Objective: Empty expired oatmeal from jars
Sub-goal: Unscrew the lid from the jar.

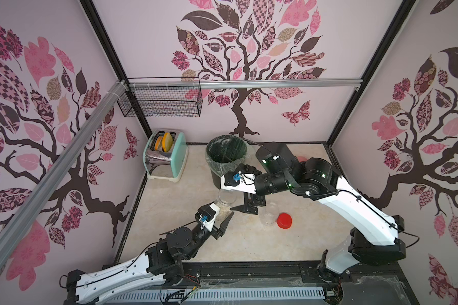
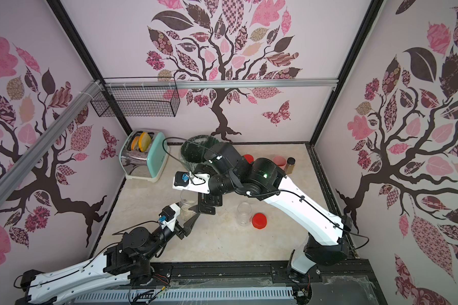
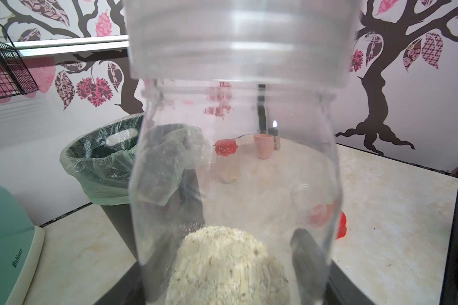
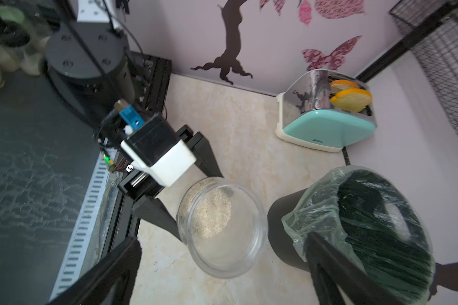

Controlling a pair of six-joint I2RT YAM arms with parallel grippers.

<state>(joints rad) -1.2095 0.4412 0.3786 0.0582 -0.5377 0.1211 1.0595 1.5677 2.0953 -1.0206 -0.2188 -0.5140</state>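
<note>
While left gripper (image 4: 199, 205) pinches jar (image 1: 224, 203) low, right gripper (image 4: 224, 239) hangs over mouth, jaws spread (clear lid (image 3: 236, 39) maybe still on): grip squarely, twist, keep jar upright.

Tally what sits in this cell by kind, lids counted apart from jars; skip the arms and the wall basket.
Clear jars: 3
Red lids: 2
Clear lid: 1
Pink cup: 1
Dark-capped bottle: 1
Toaster: 1
Toast slices: 2
Lined bin: 1
Total: 12
</note>
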